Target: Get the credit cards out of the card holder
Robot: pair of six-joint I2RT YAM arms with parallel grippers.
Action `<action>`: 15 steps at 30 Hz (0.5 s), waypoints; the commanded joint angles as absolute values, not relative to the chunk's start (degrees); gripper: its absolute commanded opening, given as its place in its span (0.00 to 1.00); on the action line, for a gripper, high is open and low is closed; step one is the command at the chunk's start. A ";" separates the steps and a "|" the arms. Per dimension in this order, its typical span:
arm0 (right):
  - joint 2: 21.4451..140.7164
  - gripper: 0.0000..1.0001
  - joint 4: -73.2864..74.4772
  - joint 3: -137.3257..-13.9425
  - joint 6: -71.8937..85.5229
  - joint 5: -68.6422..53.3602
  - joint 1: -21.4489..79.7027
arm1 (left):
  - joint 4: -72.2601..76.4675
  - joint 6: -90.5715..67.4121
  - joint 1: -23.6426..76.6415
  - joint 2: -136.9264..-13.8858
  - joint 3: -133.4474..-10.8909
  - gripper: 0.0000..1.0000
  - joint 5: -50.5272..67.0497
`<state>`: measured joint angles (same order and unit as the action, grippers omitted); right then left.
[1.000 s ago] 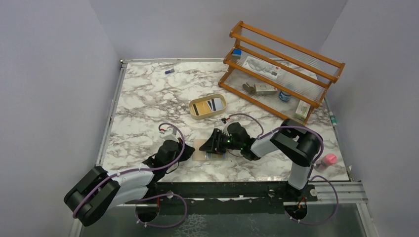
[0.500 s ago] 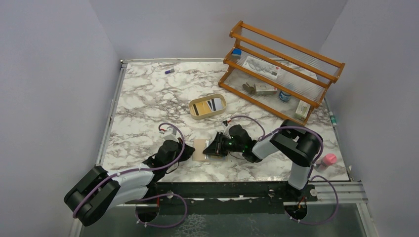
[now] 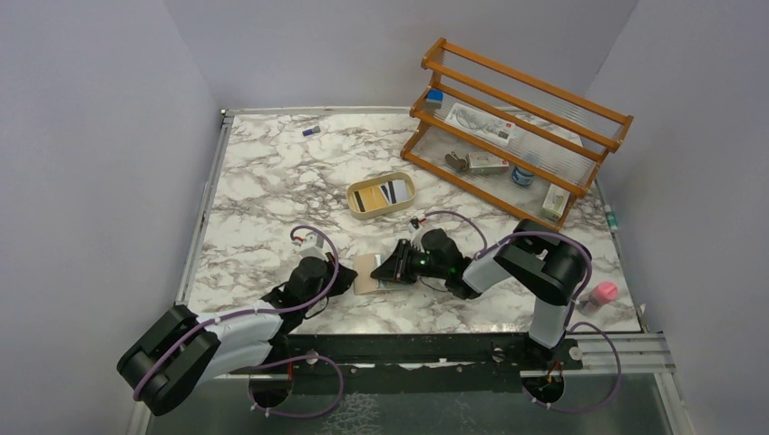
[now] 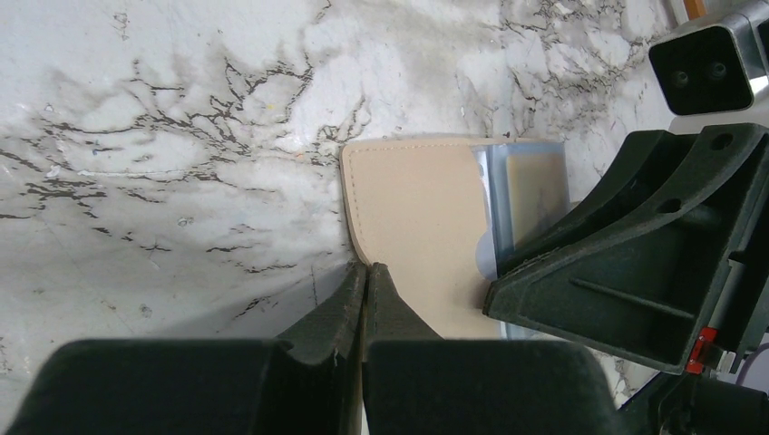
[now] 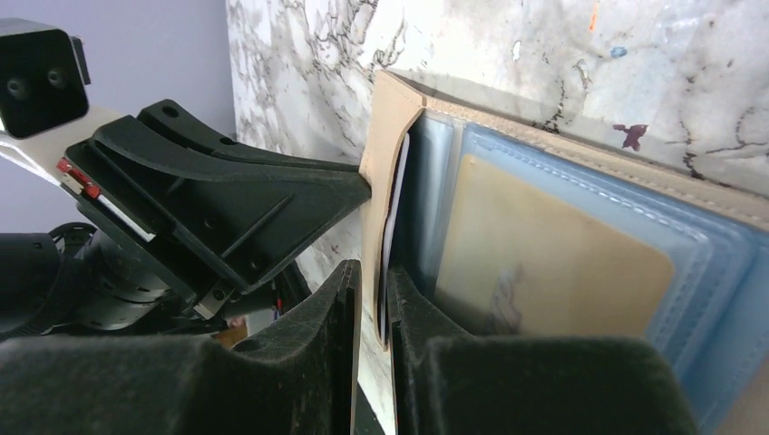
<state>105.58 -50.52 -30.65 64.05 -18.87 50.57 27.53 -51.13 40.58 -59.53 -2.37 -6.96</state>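
Observation:
The beige card holder (image 3: 365,274) lies near the table's front, between my two grippers. My right gripper (image 5: 374,272) is closing on its raised cover (image 5: 385,154), and the edge of a whitish credit card (image 5: 396,208) is caught against the inner finger. Behind them are bluish clear pockets, one holding a tan card (image 5: 544,245). My left gripper (image 4: 367,268) is shut with nothing in it, its tips touching the holder's (image 4: 413,208) rounded corner from the left. In the left wrist view the right gripper (image 4: 494,294) covers the holder's right part.
An oval tan tray (image 3: 382,210) with cards lying in it (image 3: 381,192) sits behind the holder. A wooden rack (image 3: 508,127) with small items stands at the back right. A pink object (image 3: 603,292) lies at the right edge, a small blue item (image 3: 311,132) at the far left.
My right gripper has been closing from about half open onto the holder's cover and shifted slightly left. The holder now looks narrower from above, its cover raised. The left arm has not moved.

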 commanded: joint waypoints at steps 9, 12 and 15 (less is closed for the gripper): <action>106.62 0.21 -58.66 -29.18 65.90 -16.14 50.54 | 22.72 -50.09 40.50 -59.74 -0.26 0.00 -6.77; 107.06 0.21 -59.38 -28.96 66.26 -15.92 50.49 | 22.64 -50.10 40.52 -59.61 -0.26 0.00 -6.72; 107.64 0.20 -59.94 -28.96 66.50 -16.02 50.52 | 22.68 -50.10 40.52 -59.56 -0.26 0.00 -6.68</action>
